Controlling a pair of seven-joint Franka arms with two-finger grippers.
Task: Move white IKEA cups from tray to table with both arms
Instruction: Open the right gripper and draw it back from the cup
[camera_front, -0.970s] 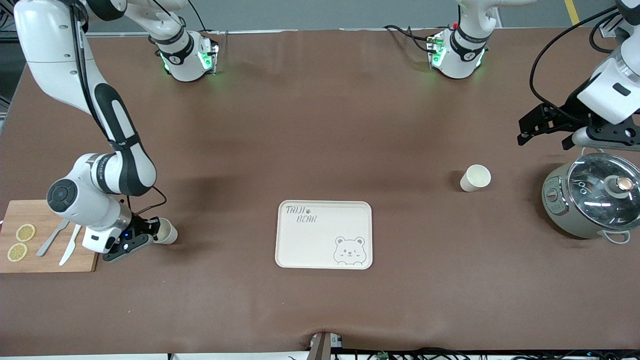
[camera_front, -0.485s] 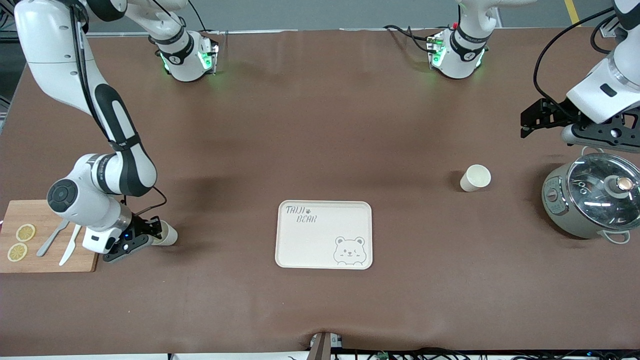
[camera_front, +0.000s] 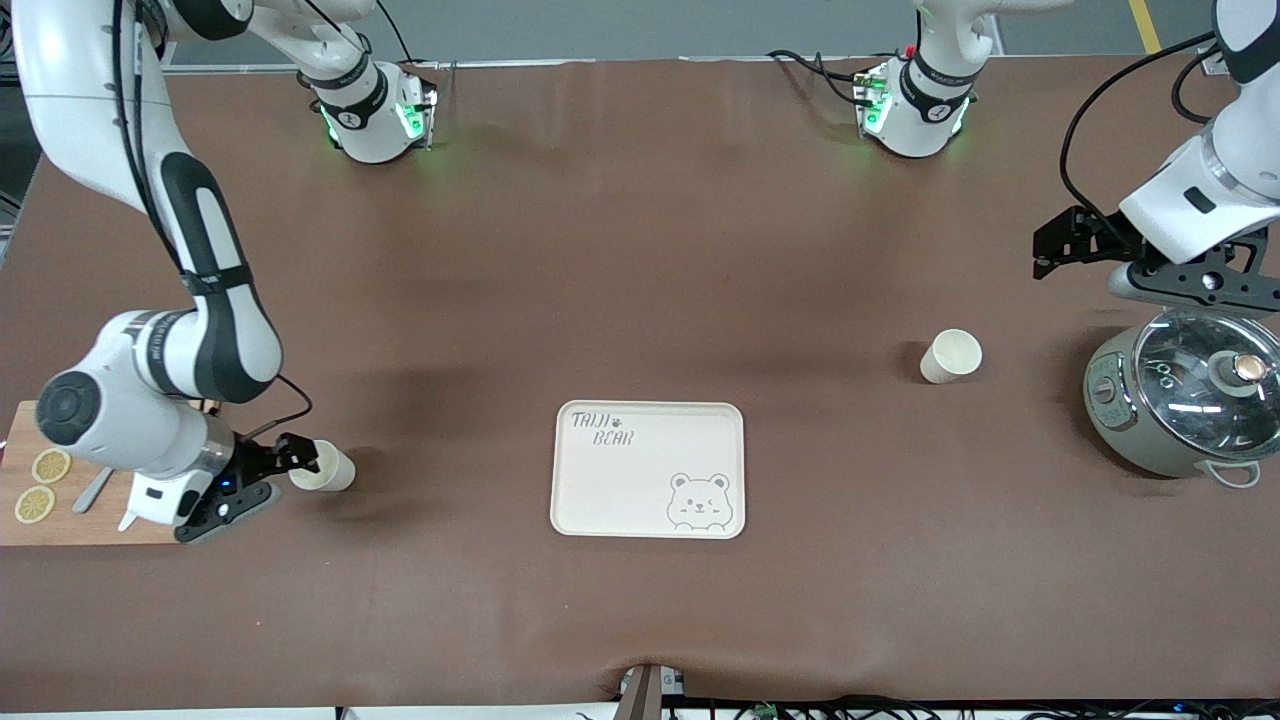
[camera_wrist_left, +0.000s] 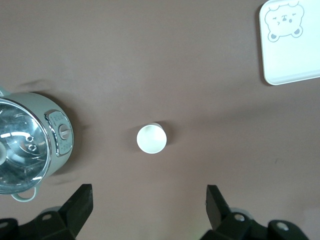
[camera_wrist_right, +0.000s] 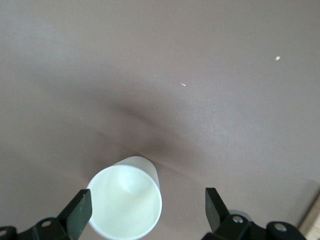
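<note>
- Right claw is lifting away above the right arm's end of the tabletop, fingers spread wide, nothing pinched.
- One white cup stands upright on the tabletop below that claw's tips; in the right wrist view the cup sits between the two spread fingers, and I can't tell if the nearer finger touches its rim.
- Beside the right arm, a wooden cutting board carries two lemon slices and some cutlery, partly hidden by the arm.
- Left claw hangs in the air at the left arm's end, fingers spread, empty, over bare tabletop next to the grey-green lidded pot.
- The left wrist view looks straight down: second white cup upright, mouth open to the camera, spread fingers well above it.
- In the front view that second cup stands alone between the pot and the bear-printed tray, apart from both.
- The tray lies flat mid-tabletop, nearer the front camera than the second cup, no cup on it.
</note>
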